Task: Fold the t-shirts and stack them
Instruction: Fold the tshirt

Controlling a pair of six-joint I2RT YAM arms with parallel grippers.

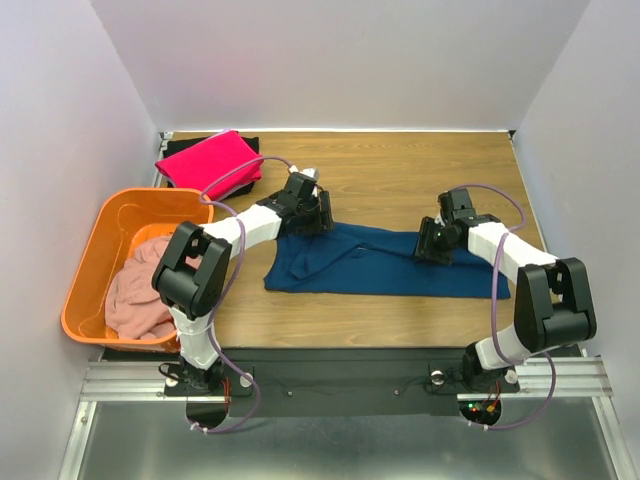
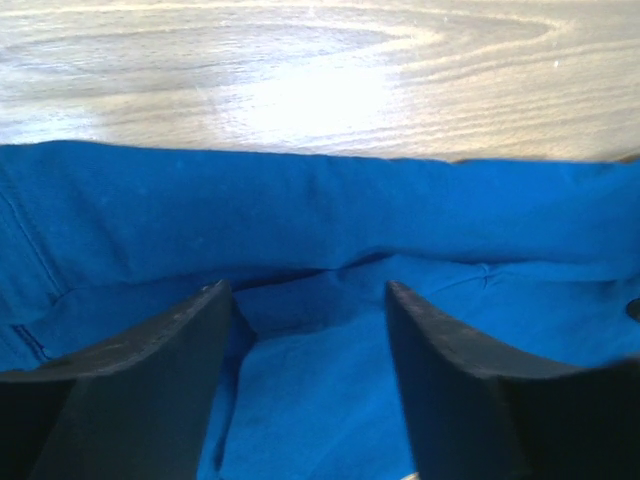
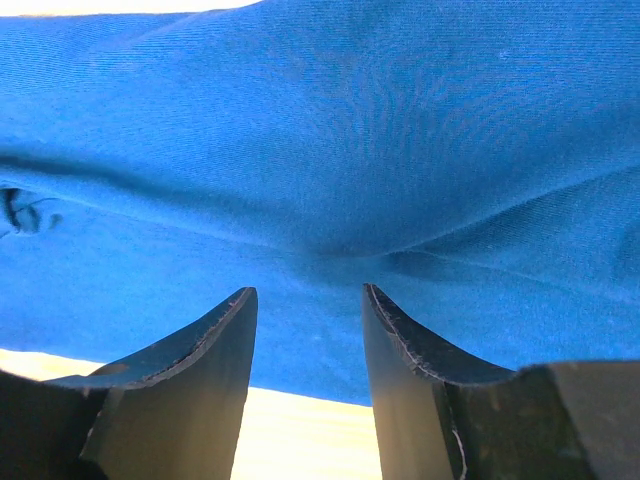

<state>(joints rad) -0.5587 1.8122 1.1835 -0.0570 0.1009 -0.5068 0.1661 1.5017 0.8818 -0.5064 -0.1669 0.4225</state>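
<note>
The navy blue t-shirt lies as a long folded band across the middle of the table, print hidden. My left gripper rests at its far left end; in the left wrist view the jaws stand apart with blue cloth under and between them. My right gripper is over the middle of the band's depth, towards the right; in the right wrist view its jaws stand apart over blue cloth. The bright pink t-shirt lies folded at the back left on the black one.
The orange basket stands at the left edge with the pale dusty-pink t-shirt heaped in it. Bare wood table lies behind the navy shirt. White walls close the back and both sides.
</note>
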